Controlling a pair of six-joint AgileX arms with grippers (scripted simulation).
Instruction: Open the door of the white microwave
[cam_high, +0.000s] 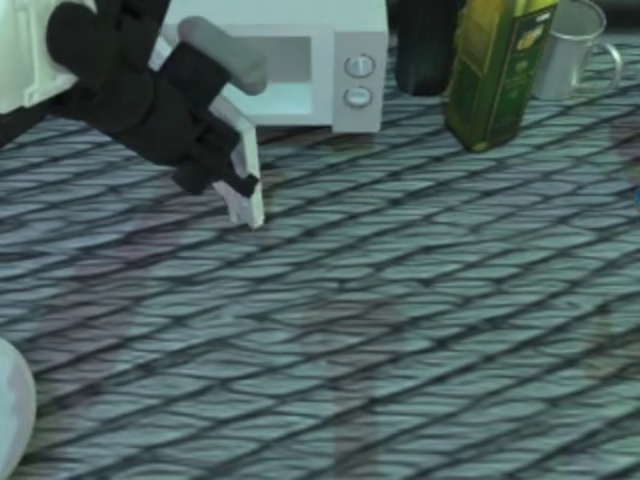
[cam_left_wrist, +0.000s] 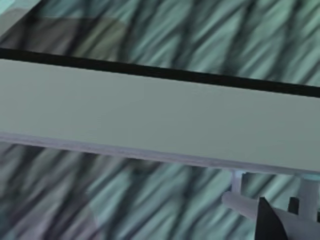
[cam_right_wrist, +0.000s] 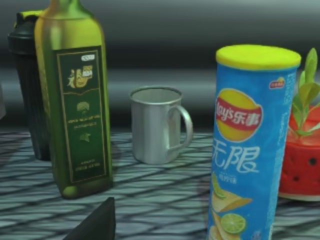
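The white microwave (cam_high: 365, 35) stands at the table's far edge, two silver knobs (cam_high: 358, 81) on its right panel. Its door (cam_high: 247, 170) is swung out toward the front, seen edge-on, and the cavity (cam_high: 295, 95) shows. My left gripper (cam_high: 232, 183) is at the door's free end, shut on the handle. In the left wrist view the door (cam_left_wrist: 160, 115) is a broad pale band, with the handle (cam_left_wrist: 239, 202) running behind a dark finger (cam_left_wrist: 270, 222). My right gripper is outside the top view; its wrist view faces the objects at the right.
Right of the microwave stand a dark shaker (cam_high: 428, 45), a green oil bottle (cam_high: 495, 70) and a metal cup (cam_high: 572, 50). A blue crisps can (cam_right_wrist: 250, 145) and a watermelon pot with a plant (cam_right_wrist: 301, 165) are close to the right wrist. A white rounded object (cam_high: 10, 410) is at the front left.
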